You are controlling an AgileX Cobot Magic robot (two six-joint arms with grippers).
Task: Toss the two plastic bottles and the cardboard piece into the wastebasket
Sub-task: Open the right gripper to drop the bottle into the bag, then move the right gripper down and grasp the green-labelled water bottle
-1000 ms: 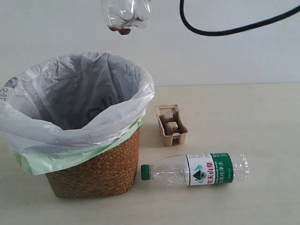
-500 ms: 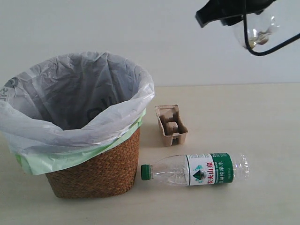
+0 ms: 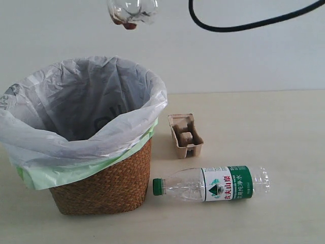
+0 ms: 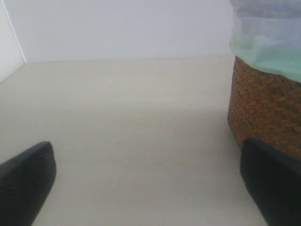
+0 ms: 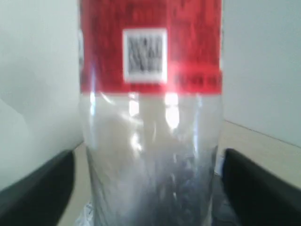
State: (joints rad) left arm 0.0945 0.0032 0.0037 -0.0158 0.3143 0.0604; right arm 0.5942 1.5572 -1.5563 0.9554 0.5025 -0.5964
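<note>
A clear plastic bottle with a red label hangs high in the air, above the far right part of a brown woven wicker wastebasket lined with a crinkled white bag. Only its rounded base shows. The right pincer is opening to let it go, one dark finger on each side. The left pincer is spread wide and empty, low over the pale worktop near the basket's woven wall.

The drop would likely go best from over the middle of the opening, since the bag's flared rim could tip the bottle outward. A black cable loops across the upper right.

Right of the basket sits a small tan moulded-pulp cardboard tray. Nearer lies a clear plastic bottle with a green cap, on its side, cap beside the basket's base.
</note>
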